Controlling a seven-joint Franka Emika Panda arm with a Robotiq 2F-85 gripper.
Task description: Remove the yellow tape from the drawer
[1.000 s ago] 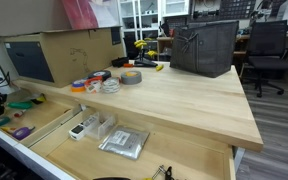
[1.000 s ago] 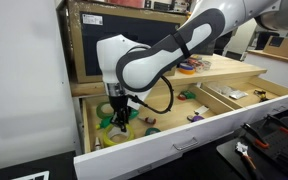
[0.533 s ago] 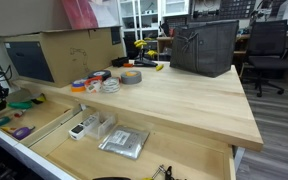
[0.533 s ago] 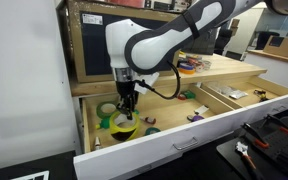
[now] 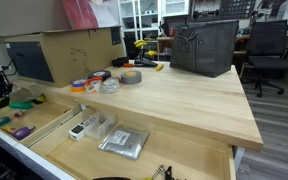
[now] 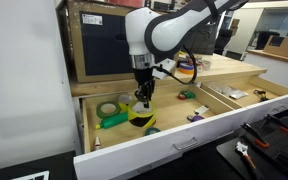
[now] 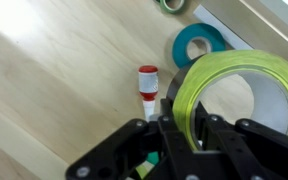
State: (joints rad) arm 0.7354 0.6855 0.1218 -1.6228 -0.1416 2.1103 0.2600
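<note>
The yellow tape [image 6: 141, 115] hangs just above the floor of the drawer [image 6: 174, 141], over its left compartment, with my gripper [image 6: 142, 100] shut on it from above. In the wrist view the yellow tape [image 7: 234, 78] hangs roughly flat, and the gripper [image 7: 184, 135] pinches the roll's wall between its two black fingers. The light-wood drawer floor [image 7: 54, 70] lies below. In an exterior view the drawer [image 5: 184, 155] is pulled out wide under the tabletop.
In the drawer lie a grey-green roll [image 6: 108, 108], a green item [image 6: 112, 121], a teal roll [image 7: 199, 42] and a red-capped bottle [image 7: 148, 85]. Several tape rolls [image 5: 109, 85], a cardboard box [image 5: 64, 50] and a black bag [image 5: 204, 48] stand on the tabletop.
The gripper has risen and moved right along the drawer with the yellow tape in it; the roll has left the drawer floor. The jaws stayed shut.
</note>
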